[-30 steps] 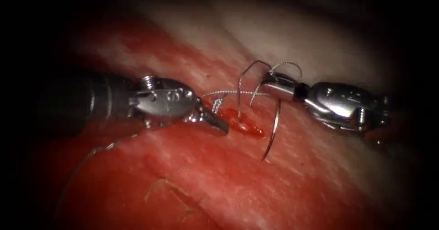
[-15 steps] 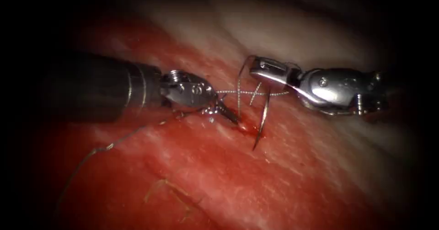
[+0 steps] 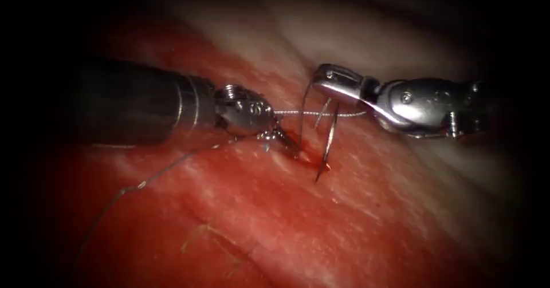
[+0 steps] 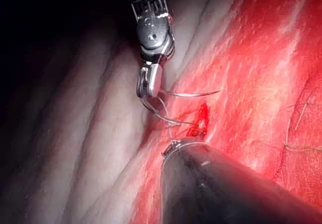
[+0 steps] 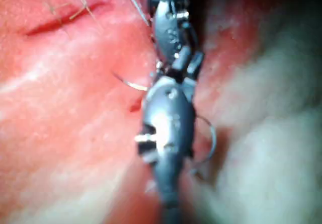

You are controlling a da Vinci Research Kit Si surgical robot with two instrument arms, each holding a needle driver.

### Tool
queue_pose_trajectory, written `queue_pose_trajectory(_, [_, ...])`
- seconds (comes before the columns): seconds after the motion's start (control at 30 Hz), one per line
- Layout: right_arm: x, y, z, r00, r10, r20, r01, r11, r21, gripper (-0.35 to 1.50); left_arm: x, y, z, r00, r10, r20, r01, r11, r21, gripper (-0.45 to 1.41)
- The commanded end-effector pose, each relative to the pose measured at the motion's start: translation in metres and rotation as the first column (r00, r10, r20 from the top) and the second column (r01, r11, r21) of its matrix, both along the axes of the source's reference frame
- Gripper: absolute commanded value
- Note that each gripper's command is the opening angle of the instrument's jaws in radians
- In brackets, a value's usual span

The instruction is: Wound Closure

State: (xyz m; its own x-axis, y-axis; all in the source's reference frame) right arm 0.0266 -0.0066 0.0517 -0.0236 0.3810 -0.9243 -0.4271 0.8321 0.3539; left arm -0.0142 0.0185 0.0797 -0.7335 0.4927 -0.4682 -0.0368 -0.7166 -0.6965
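The tissue has a short cut wet with red fluid. My right tool comes in from the right, its jaws shut on the curved needle near its thread end. The needle hangs down, its tip at the tissue surface just right of the cut; I cannot tell whether it is in. My left tool has its tip at the cut's left edge. Thread runs taut between the two tools and loops near the right jaws. The left wrist view shows the right tool holding the needle.
A long tail of thread trails down and left across the tissue. Pale fibres lie on the tissue in the near foreground. Paler tissue rises behind the right tool. The left shaft lies over the tissue beside the cut.
The right tool has moved left and a little up, carrying the needle to the cut's right edge. The left tool has slid right, its tip now at the cut.
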Motion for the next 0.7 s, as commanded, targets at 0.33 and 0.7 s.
queue_pose_trajectory(0.33, [0.0019,-0.0011,0.0010,0.999,-0.039,-0.014,0.038,0.997,-0.062,-0.35,-0.0016,-0.0016,0.0016,0.971,0.221,-0.092,-0.215,0.974,0.070,-0.45])
queue_pose_trajectory(0.7, [0.0016,-0.0017,0.0011,0.999,-0.040,-0.020,0.039,0.996,-0.076,-0.35,-0.0030,0.0004,0.0032,0.969,0.227,-0.100,-0.223,0.973,0.055,-0.45])
